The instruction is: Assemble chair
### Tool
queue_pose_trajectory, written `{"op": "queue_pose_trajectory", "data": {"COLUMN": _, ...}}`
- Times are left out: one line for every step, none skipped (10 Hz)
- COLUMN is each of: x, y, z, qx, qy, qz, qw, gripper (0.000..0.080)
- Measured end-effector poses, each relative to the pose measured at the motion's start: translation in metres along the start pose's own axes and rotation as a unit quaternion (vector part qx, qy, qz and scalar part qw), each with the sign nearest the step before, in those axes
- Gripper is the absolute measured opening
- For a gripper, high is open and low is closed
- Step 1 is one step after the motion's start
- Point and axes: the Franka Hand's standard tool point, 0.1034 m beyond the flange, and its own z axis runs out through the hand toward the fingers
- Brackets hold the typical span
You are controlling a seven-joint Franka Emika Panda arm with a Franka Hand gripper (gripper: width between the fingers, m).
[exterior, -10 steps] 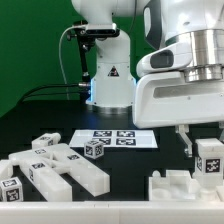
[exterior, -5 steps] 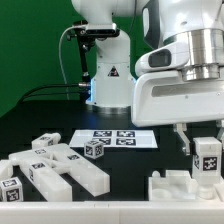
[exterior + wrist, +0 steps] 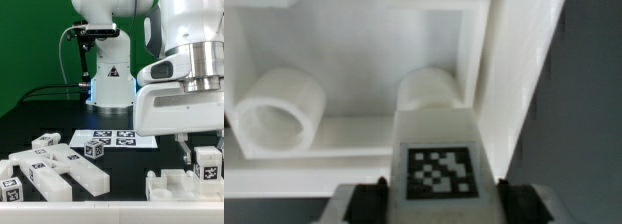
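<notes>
gripper clamps tagged block over white slab

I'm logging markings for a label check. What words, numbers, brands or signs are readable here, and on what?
No words, numbers or brand names can be read.
Triangular warning sign on the robot base: symbol too small to make out.
Black-and-white square tags, patterns without text: on the marker board, the loose chair parts, and the white block held in the gripper.
</notes>
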Motion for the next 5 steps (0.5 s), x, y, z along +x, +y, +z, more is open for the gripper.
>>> {"op": "queue_pose_trajectory", "data": {"x": 0.0022, "y": 0.0001, "z": 0.0009, "qx": 0.000, "qy": 0.008, "qz": 0.000, "qw": 1.000, "gripper": 0.0284}}
{"op": "queue_pose_trajectory", "data": {"x": 0.0025, "y": -0.0006, "z": 0.0011, "qx": 0.000, "qy": 0.013, "qz": -0.001, "qw": 1.000, "gripper": 0.0284}}
{"op": "queue_pose_trajectory", "data": {"x": 0.0026, "y": -0.0005, "z": 0.0011, "qx": 0.000, "qy": 0.013, "qz": -0.001, "qw": 1.000, "gripper": 0.0284}}
{"op": "queue_pose_trajectory", "data": {"x": 0.0026, "y": -0.0004, "z": 0.0011, "qx": 0.000, "qy": 0.013, "qz": -0.001, "qw": 1.000, "gripper": 0.0284}}
{"op": "queue_pose_trajectory", "data": {"x": 0.0020, "y": -0.0004, "z": 0.0015, "qx": 0.000, "qy": 0.011, "qz": -0.001, "qw": 1.000, "gripper": 0.0364}}
